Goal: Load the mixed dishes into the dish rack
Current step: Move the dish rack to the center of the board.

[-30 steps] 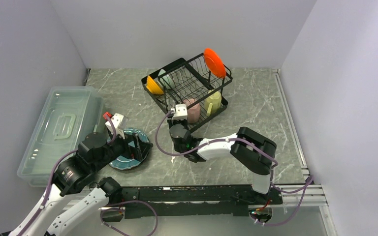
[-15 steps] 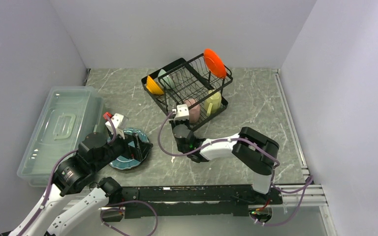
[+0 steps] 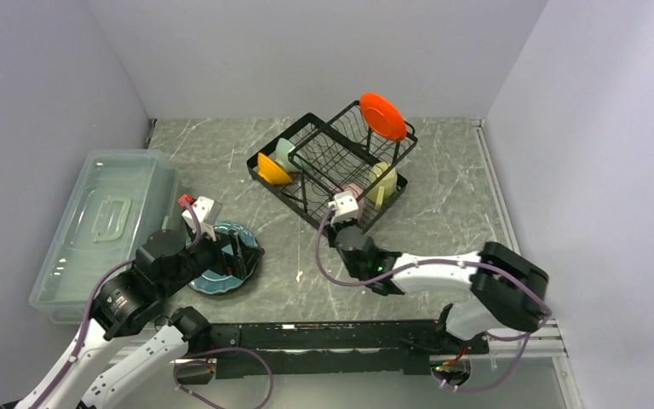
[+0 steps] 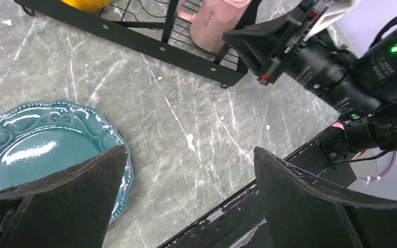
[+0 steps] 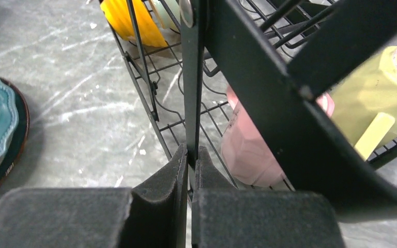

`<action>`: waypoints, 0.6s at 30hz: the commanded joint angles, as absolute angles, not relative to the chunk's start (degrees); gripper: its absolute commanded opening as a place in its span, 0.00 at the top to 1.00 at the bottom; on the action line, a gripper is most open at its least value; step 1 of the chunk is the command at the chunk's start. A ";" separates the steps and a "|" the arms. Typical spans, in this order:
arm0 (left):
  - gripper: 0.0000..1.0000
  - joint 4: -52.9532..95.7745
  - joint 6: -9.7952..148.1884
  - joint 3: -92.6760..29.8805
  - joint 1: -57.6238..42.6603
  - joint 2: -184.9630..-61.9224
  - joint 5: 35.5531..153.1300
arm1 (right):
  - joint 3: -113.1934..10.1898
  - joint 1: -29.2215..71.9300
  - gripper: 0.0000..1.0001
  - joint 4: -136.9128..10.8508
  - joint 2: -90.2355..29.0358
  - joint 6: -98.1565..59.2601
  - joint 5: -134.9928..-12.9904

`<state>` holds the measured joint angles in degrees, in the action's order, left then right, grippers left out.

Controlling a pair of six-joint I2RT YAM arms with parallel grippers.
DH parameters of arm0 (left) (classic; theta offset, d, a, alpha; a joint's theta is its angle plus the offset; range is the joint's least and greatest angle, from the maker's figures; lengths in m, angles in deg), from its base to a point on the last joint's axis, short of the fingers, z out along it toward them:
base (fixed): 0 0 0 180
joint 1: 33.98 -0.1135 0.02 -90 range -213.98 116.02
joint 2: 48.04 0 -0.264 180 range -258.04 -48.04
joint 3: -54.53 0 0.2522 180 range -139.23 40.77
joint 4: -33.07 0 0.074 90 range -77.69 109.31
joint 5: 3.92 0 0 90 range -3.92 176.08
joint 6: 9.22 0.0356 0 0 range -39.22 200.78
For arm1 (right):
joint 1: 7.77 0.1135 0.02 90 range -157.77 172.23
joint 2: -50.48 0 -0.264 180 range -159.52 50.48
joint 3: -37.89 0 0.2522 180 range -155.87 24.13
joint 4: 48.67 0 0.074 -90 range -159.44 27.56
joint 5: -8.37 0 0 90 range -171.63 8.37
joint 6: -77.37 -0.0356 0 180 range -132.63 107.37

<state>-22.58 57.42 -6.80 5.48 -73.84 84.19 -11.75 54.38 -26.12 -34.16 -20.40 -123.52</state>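
Observation:
The black wire dish rack [image 3: 317, 164] stands at the back middle of the table. Its top tier holds a small orange-red plate [image 3: 383, 115] on edge. The lower tray holds an orange-yellow bowl [image 3: 271, 168], a pale green bowl [image 3: 285, 152], a pink mug [image 5: 248, 150] and a pale yellow mug [image 5: 377, 98]. My right gripper [image 5: 191, 155] is shut on an upright black post of the rack [image 5: 192, 77] at its near corner. A teal plate [image 4: 36, 150] lies flat on the table at the left. High above its right rim my left gripper [image 4: 188, 155] hangs open, holding nothing.
A clear plastic lidded bin [image 3: 102, 223] sits along the left wall. Grey walls close in the table at the back and on both sides. The black base rail [image 4: 248, 206] runs along the near edge.
My right gripper has shut on the rack's post and swung right with it; the rack has slid and turned to the right. The left arm and teal plate are where they were.

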 commanded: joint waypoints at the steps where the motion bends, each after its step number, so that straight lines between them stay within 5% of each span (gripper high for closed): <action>1: 0.01 -22.35 58.09 -6.84 5.48 -73.96 83.20 | -9.46 52.89 1.00 -28.18 -22.25 -21.83 -115.93; 18: 0.01 -22.53 57.65 -6.82 5.46 -74.74 82.71 | 5.13 52.17 1.00 -54.65 12.47 -29.99 -119.16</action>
